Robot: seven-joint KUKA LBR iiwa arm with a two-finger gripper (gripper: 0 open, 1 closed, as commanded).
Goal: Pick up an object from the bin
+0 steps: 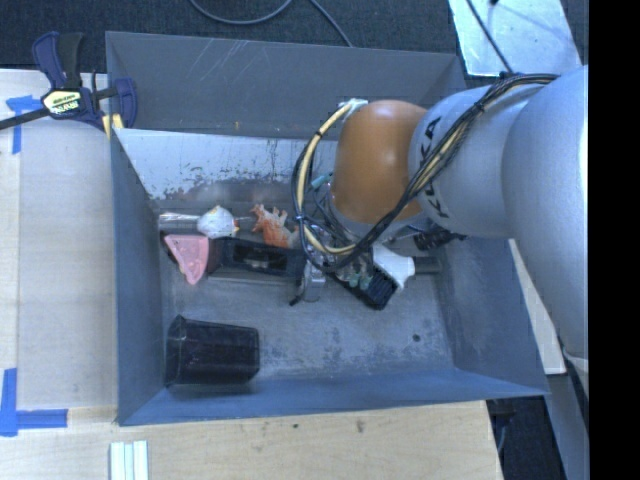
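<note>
Seen from above, a grey metal bin [140, 298] has a large silver robot arm [520, 158] reaching into it from the right. An orange cover [375, 163] caps the arm's wrist, and yellow and black cables [318, 163] loop around it. Below the cover, the gripper [308, 286] points down near the middle of the bin floor, its metal tip low over the floor. The wrist and cables hide much of it, so it cannot be told whether it is spread or pressed together. Just left of the gripper lies a black flat object [255, 258], the nearest thing to it. Its right end is right beside the gripper's tip, though it cannot be told whether the two touch. At the black flat object's left end, touching it, is a pink wedge [188, 256]. Behind these, toward the back wall, sit a white crumpled lump [215, 222] and a small orange figure [270, 226], the figure up and to the left of the gripper. On the gripper's right, partly under the wrist, is a white and dark object [392, 266]. Well apart from the rest, in the front left corner, a black cylinder [210, 351] lies on its side.
</note>
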